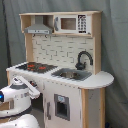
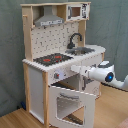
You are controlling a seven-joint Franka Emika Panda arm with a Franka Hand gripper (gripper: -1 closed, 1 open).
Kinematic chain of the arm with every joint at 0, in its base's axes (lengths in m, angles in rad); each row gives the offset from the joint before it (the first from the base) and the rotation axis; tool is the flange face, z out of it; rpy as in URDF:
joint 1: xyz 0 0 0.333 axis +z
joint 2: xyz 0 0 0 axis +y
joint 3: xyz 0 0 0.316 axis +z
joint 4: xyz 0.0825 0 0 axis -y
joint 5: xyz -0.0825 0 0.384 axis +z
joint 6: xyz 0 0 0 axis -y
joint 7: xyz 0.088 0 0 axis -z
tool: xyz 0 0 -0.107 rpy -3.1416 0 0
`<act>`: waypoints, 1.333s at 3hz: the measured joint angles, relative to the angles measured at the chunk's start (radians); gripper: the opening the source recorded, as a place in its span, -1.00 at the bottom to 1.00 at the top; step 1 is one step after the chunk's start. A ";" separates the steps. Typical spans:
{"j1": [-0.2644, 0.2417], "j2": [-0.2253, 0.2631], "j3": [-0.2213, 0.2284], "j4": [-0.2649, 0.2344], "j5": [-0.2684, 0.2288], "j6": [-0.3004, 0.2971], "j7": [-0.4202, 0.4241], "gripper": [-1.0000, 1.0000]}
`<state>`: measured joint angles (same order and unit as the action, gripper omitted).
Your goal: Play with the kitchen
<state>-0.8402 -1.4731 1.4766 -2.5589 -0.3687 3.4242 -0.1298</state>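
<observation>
The kitchen (image 1: 65,85) is a tall white and light-wood toy with a black-red hob (image 1: 36,66), grey sink (image 1: 70,75), black faucet (image 1: 83,58), hood (image 1: 37,29) and microwave (image 1: 72,23). In the second exterior view the kitchen (image 2: 37,82) has its oven door (image 2: 72,102) hanging open, tilted outward. My white arm reaches in from the second exterior view's right. My gripper (image 2: 75,68) sits at the front panel just under the hob (image 2: 52,59), above the open door. In the first exterior view my gripper (image 1: 36,91) is against the kitchen's front at lower left.
A grey curtain (image 1: 115,60) hangs behind the kitchen in both exterior views. A wooden floor (image 2: 15,119) runs beneath it. My arm's bulky white links (image 1: 17,100) fill the first exterior view's lower left, close to the cabinet front.
</observation>
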 joint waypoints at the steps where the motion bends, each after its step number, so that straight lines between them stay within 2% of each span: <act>1: 0.000 0.000 0.000 -0.001 0.002 0.004 0.111 -1.00; 4: -0.004 -0.001 0.000 -0.009 0.017 0.034 0.454 -1.00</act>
<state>-0.8445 -1.4737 1.4767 -2.5680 -0.3512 3.4577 0.3242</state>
